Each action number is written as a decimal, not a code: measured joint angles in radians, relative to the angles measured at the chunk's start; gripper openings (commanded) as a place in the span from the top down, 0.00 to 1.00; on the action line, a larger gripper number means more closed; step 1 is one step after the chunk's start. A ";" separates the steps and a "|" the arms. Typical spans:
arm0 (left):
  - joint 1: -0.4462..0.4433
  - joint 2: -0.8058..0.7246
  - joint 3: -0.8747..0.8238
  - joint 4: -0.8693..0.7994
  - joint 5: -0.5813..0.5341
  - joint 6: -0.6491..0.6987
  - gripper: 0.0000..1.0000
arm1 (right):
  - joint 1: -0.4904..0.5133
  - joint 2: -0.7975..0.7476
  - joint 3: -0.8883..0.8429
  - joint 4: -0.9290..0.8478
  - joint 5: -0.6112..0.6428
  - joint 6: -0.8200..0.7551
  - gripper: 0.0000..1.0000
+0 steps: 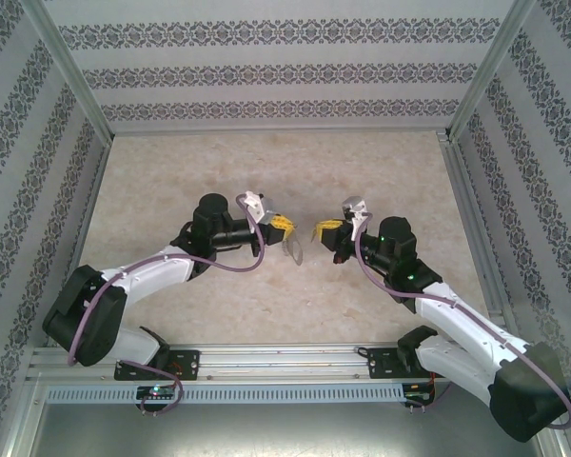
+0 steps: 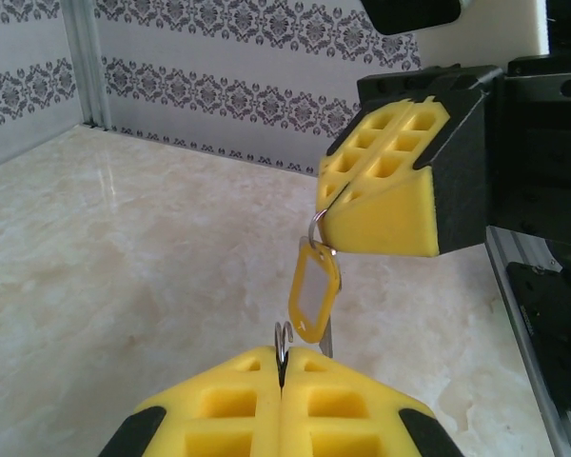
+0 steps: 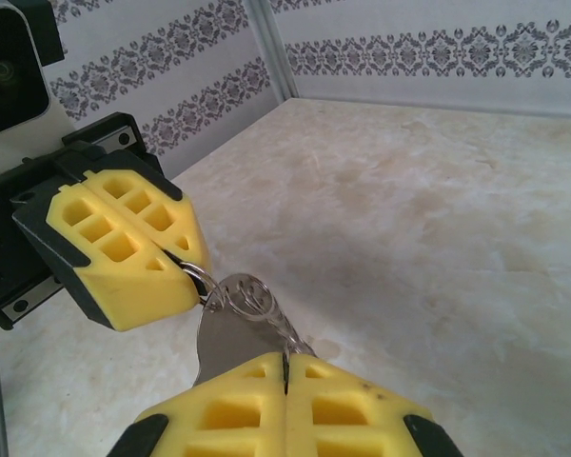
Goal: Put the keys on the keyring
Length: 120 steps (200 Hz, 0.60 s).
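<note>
While both hover above the worktop (image 1: 266,171), we see left hand (image 1: 284,227) clamped on keyring (image 2: 282,339) — right hand (image 1: 322,231) on key (image 3: 246,297).

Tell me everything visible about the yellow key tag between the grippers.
The yellow key tag is a rounded-oblong plastic frame around a pale clear window. It hangs slightly tilted, off the marbled table, from a small silvery ring pinched in the shut right gripper. Its lower end is close above the left gripper, shut on a thin wire ring; contact there is unclear.
</note>
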 measured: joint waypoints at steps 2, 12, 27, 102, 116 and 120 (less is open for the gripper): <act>-0.001 -0.001 0.000 -0.003 0.000 0.003 1.00 | 0.002 0.000 0.001 0.000 -0.002 0.000 1.00; -0.007 -0.003 0.005 -0.018 0.000 0.013 1.00 | 0.011 0.005 0.003 0.000 -0.007 -0.002 1.00; -0.017 -0.004 0.016 -0.042 0.000 0.026 1.00 | 0.033 0.013 0.010 -0.002 -0.010 -0.008 1.00; -0.054 -0.006 0.044 -0.110 -0.001 0.077 1.00 | 0.081 0.014 0.031 -0.021 -0.008 -0.035 1.00; -0.054 -0.006 0.045 -0.117 -0.001 0.084 1.00 | 0.084 0.013 0.032 -0.023 -0.008 -0.042 1.00; -0.054 -0.006 0.045 -0.118 -0.001 0.085 1.00 | 0.085 0.013 0.032 -0.024 -0.008 -0.042 1.00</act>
